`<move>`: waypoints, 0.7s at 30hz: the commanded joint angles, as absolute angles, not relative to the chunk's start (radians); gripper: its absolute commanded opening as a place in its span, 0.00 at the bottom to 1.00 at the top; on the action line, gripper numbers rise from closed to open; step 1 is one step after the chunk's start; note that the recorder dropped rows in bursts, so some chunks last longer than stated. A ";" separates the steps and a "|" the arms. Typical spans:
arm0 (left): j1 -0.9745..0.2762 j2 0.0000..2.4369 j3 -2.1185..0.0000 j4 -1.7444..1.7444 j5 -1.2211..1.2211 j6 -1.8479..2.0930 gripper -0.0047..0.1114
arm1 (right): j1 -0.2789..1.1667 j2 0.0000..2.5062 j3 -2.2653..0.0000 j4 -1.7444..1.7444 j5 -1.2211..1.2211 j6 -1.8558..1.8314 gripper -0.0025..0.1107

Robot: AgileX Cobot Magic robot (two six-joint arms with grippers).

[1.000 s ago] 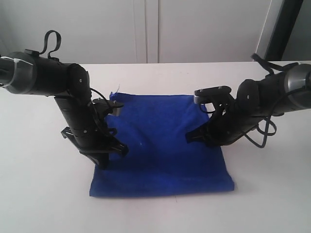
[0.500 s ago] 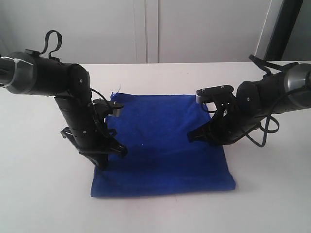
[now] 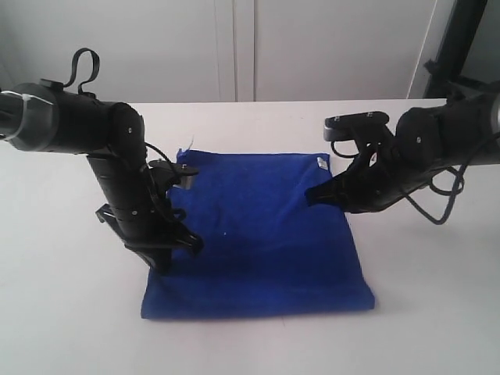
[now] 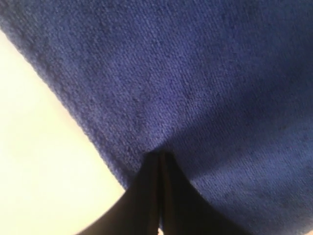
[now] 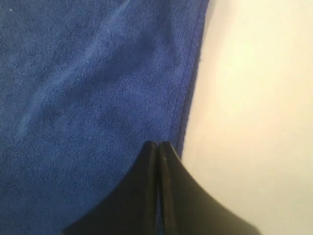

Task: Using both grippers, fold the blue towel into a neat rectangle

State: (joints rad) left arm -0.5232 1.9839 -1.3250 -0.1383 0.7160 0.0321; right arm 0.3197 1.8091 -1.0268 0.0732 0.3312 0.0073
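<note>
The blue towel [image 3: 258, 234] lies flat on the white table [image 3: 70, 328] as a squarish folded sheet, its small white tag [image 3: 322, 163] showing at the far right corner. My left gripper [image 3: 169, 256] is shut, with its tips down on the cloth just inside the left edge. In the left wrist view the shut left gripper [image 4: 160, 155] touches the towel [image 4: 205, 73] close up. My right gripper [image 3: 311, 197] is shut and hangs a little above the towel's right side. The right wrist view shows this right gripper [image 5: 158, 145] beside the towel's [image 5: 88, 88] right hem.
White cabinet doors [image 3: 234, 47] stand behind the table's far edge. A dark post [image 3: 453, 39] rises at the back right. Loose cables [image 3: 437, 207] hang from the right arm over bare table [image 5: 254, 98]. Bare table [image 4: 39, 147] lies left of the towel.
My right arm has risen, uncovering the white tag. The left arm has barely moved. The towel's near left corner shifted slightly.
</note>
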 commanded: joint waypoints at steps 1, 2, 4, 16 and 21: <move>-0.523 1.955 -1.316 -0.126 0.748 0.025 0.04 | 0.317 1.762 -1.025 0.081 0.384 0.012 0.02; -0.523 1.947 -1.316 -0.126 0.748 0.025 0.04 | 0.317 1.755 -1.025 0.083 0.399 0.012 0.02; -0.523 1.932 -1.323 -0.126 0.753 0.025 0.04 | 0.317 1.736 -1.023 0.107 0.429 0.007 0.02; -0.525 1.813 -1.338 -0.176 0.781 0.025 0.04 | 0.319 1.600 -0.898 0.139 0.482 0.000 0.02; -0.534 1.715 -1.266 -0.184 0.770 0.021 0.04 | 0.319 1.503 -0.834 0.141 0.499 -0.026 0.02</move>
